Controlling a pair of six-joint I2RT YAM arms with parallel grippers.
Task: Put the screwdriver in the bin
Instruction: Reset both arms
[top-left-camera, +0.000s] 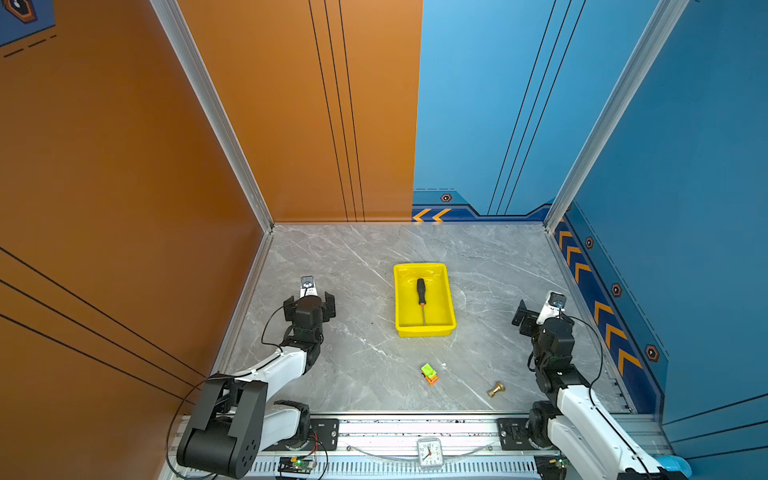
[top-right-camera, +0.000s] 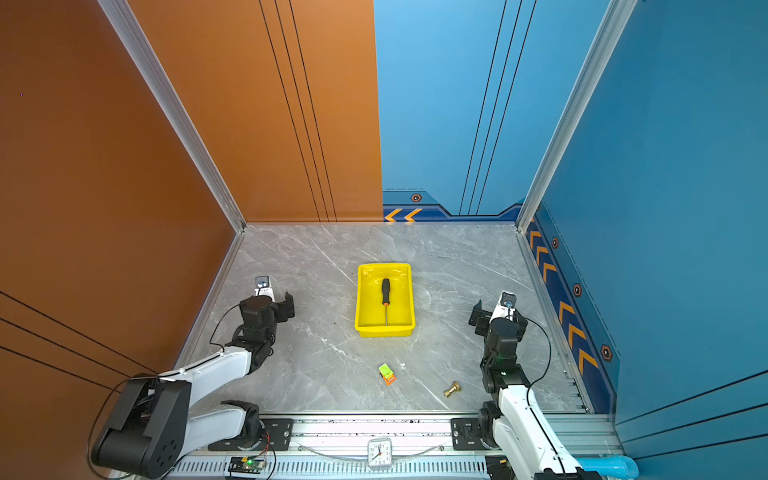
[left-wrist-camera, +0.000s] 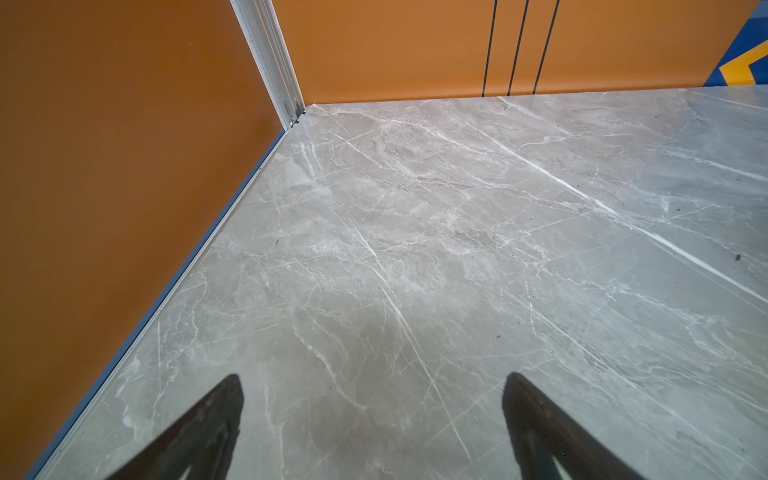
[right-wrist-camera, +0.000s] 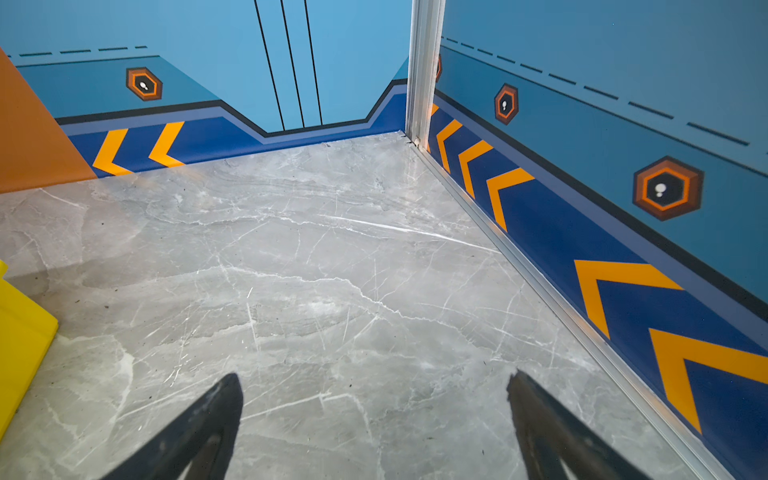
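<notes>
Grey marble-look table (top-left-camera: 353, 257); orange wall (top-left-camera: 124, 166) on L side, blue wall (top-left-camera: 685, 166) on R. L gripper (left-wrist-camera: 374, 378): jaws spread wide, nothing between them, over bare table near orange wall. To its right, well apart: bin (top-left-camera: 424, 331), flat on table, approx. midway between both grippers. The screwdriver (top-left-camera: 421, 289) lies inside bin, lengthwise, handle at far end. Nearer the arm bases than either gripper, outside bin: toy block (top-left-camera: 429, 373), brass fitting (top-left-camera: 496, 389). R gripper (right-wrist-camera: 374, 376): jaws spread, empty; bin to its left.
</notes>
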